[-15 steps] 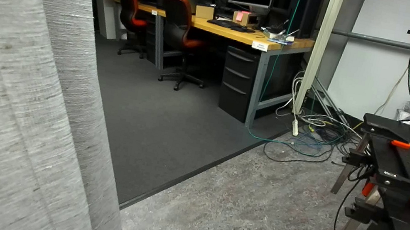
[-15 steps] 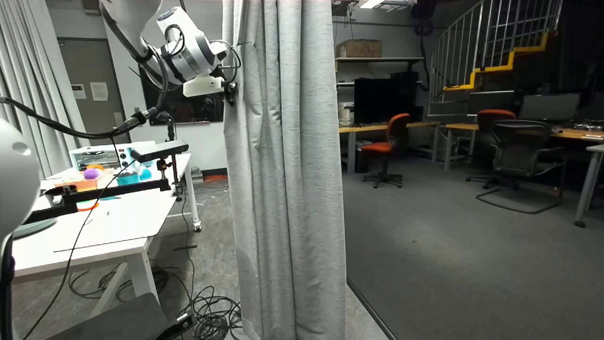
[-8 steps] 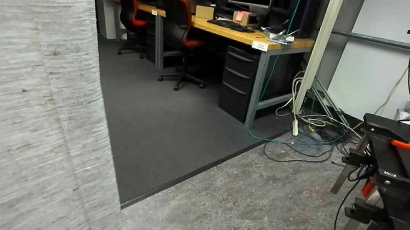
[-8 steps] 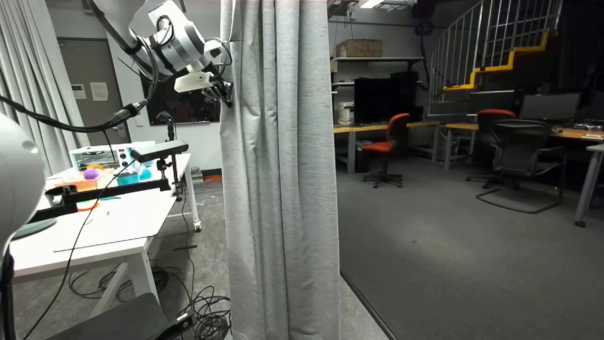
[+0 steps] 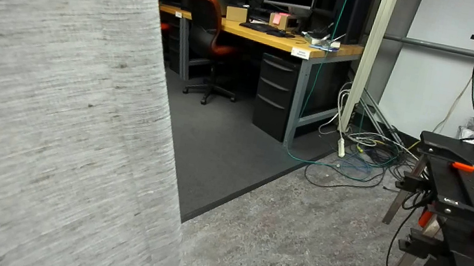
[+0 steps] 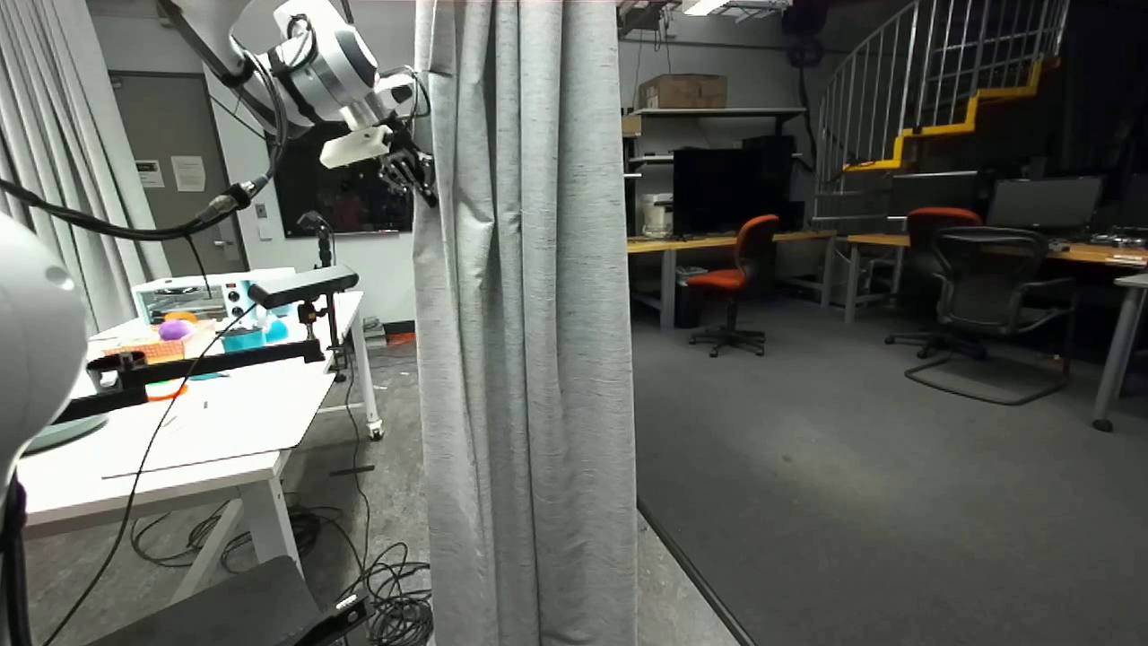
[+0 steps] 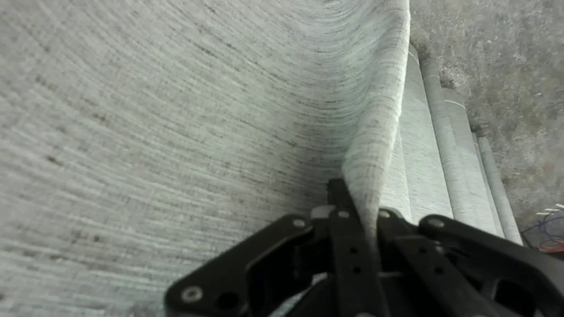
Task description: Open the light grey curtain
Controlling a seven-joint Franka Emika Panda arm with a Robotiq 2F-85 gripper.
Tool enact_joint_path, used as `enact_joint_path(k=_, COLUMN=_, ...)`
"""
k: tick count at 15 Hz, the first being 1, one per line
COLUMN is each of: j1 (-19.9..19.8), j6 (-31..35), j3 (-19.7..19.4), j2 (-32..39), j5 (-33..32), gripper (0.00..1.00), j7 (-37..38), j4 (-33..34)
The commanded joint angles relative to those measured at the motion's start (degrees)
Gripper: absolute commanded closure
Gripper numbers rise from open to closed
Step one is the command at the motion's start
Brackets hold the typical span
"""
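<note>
Speckled grey flooring [image 6: 396, 449] lies beneath a white rectangular table [image 6: 240, 422] in an exterior view. Up and right of that table, the black metal two-fingered gripper [image 7: 362, 207] pinches between its jaws the edge of the long light grey woven-fabric curtain [image 6: 529, 359], which hangs right of the table, closer to it than a second ago. Farther right of the table, more dark grey carpet [image 6: 852, 511] shows.
</note>
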Motion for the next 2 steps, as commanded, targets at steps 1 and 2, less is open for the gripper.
enact_joint_path(k=1, j1=-0.72, j6=-6.20, j3=3.84, j2=3.82, j5=2.83, gripper=1.00, j7=1.32, j4=0.67)
enact_joint_path(k=2, j1=0.43, j6=-7.12, j3=2.58, j2=3.66, j5=3.65, gripper=1.00, j7=1.06, j4=0.56)
